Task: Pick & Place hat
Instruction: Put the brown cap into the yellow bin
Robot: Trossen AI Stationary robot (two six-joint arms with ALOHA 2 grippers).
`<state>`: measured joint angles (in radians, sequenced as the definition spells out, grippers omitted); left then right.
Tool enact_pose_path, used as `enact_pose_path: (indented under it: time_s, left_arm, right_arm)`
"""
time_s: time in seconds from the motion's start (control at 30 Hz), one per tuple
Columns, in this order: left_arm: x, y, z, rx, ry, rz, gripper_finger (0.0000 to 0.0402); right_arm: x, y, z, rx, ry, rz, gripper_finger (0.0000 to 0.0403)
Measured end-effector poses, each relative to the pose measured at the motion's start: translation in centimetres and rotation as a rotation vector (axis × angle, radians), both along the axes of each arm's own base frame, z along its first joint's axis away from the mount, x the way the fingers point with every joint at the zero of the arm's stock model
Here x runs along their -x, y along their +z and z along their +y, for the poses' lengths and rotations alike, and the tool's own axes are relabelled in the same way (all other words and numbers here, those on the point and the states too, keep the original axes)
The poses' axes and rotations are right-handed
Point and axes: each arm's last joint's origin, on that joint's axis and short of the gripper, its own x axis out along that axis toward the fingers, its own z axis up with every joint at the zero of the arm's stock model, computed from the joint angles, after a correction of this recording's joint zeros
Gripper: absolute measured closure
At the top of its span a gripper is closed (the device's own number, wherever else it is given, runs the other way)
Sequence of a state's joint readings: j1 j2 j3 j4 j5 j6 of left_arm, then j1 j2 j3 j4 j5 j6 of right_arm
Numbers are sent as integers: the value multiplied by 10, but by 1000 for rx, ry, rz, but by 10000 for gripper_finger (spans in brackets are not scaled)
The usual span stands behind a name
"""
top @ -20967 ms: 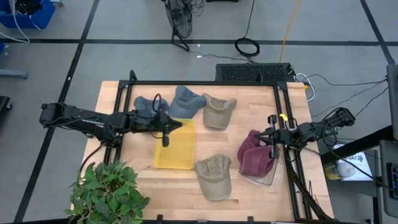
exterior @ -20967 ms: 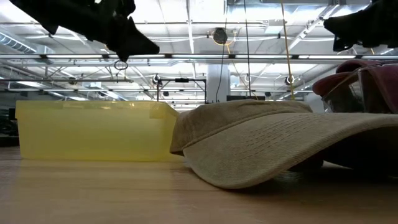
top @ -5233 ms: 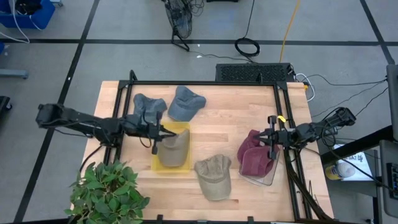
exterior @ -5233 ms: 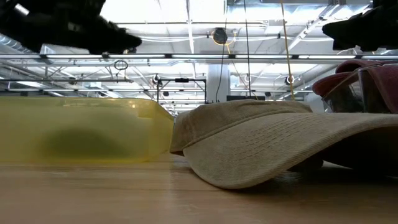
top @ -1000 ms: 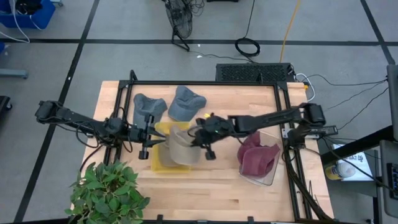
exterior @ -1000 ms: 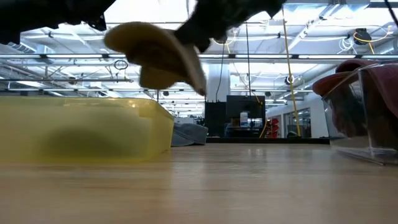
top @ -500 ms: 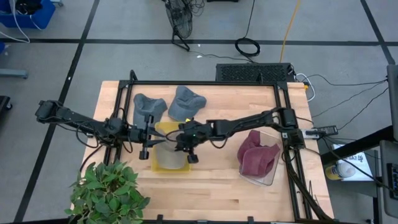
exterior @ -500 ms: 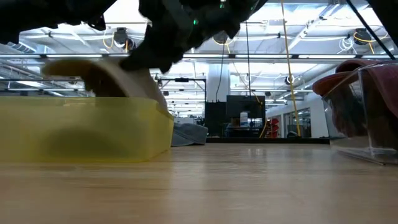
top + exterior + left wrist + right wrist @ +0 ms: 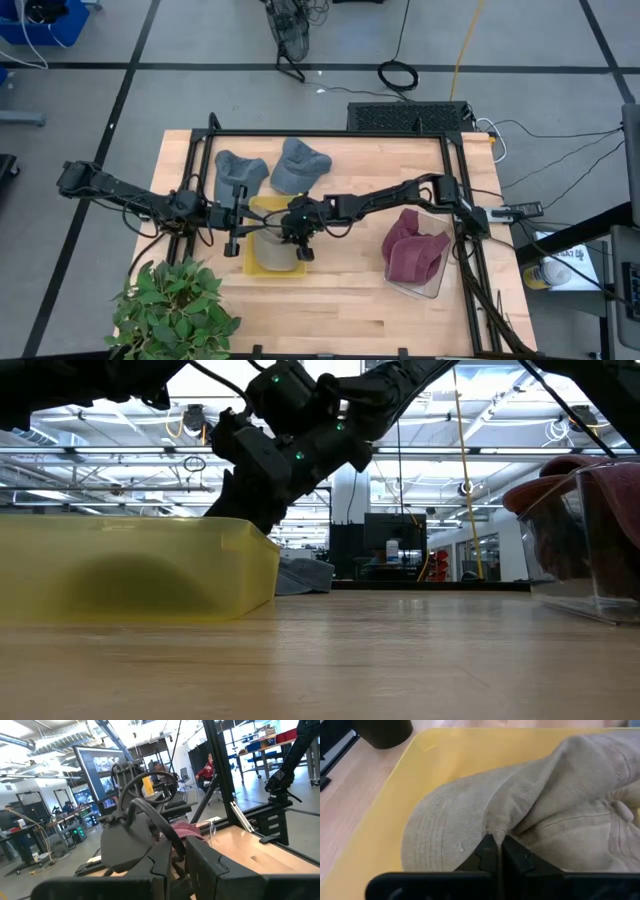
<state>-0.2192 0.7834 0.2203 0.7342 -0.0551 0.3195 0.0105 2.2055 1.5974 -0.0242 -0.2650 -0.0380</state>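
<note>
A tan hat lies in the yellow bin, on more tan cloth; the low view shows it as a dark shape through the bin's wall. My right gripper reaches across the table into the bin and is shut on this hat. My left gripper hovers partly open at the bin's left edge and touches nothing. Two blue-grey hats lie on the table at the far side. My right gripper pinches a raised fold of the tan hat, where the stitched brim meets the crown, between its two fingertips. The fingers come slanting down from above and from the table's right. The hat rests inside the yellow bin, its cloth slack.
Maroon hats fill a clear bin at the table's right, also seen in the low view. A potted plant stands at the near left corner. A black frame runs around the table. Bare wood lies between the two bins.
My right gripper has moved toward the table's left and down into the yellow bin, carrying the tan hat. The hat was in the air beside the bin a second ago; now it lies inside it. My right gripper stays shut on it.
</note>
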Motion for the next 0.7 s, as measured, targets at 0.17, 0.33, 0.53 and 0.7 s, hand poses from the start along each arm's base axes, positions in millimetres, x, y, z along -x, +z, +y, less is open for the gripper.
enact_pose_path:
  time_s: [0.17, 0.33, 0.53, 0.7]
  left_arm:
    - [0, 0, 0, -1, 0, 5, 341]
    - [0, -1, 0, -2, -2, 8, 341]
    - [0, -1, 0, 5, -3, 15, 341]
    - [0, -1, 0, 5, -2, 16, 341]
  right_arm:
    - [1, 5, 4, -25, -14, -3, 376]
    - [1, 5, 8, -23, -10, -4, 324]
    - [2, 9, 9, -32, -12, -12, 234]
    - [4, 25, 11, 0, -14, -52, 175]
